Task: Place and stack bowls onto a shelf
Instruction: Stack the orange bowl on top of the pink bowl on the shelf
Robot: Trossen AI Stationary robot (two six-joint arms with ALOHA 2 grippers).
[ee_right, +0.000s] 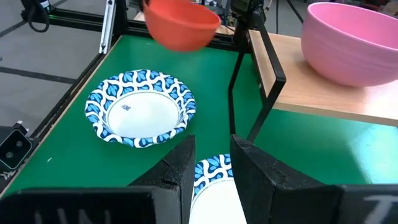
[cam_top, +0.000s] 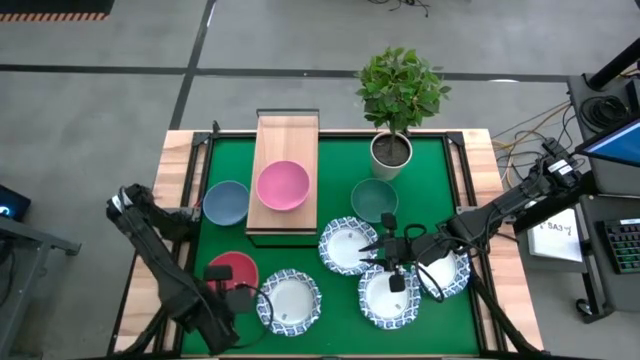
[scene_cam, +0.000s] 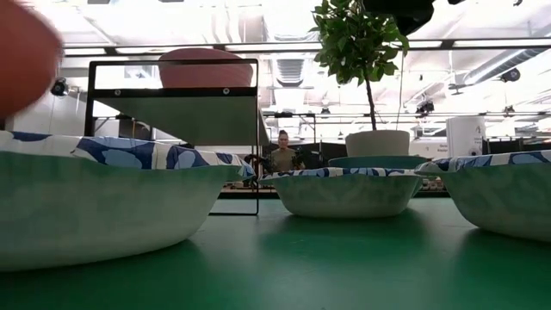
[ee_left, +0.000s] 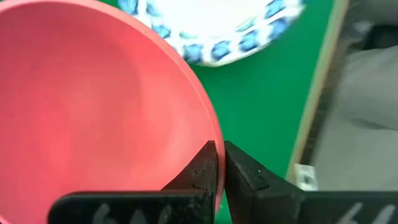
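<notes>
red bowl (ee_left: 93,112) rim pinched in left tool (ee_left: 219,163), lifted off mat

Grey concrete floor (cam_top: 120,100) crossed by dark seams surrounds the worktop (cam_top: 175,160). Beyond it, a wide hall under ceiling strip lights (scene_cam: 482,41), where a person (scene_cam: 282,153) sits. A keyboard (cam_top: 622,245) lies alongside.

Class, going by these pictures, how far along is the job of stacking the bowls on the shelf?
Done: only the pink bowl sits on the shelf.
In hand: the left hand is shut on the red bowl's rim; the right hand hovers over a white bowl.
Left: four white bowls, the teal bowl and blue bowl remain on the mat.
</notes>
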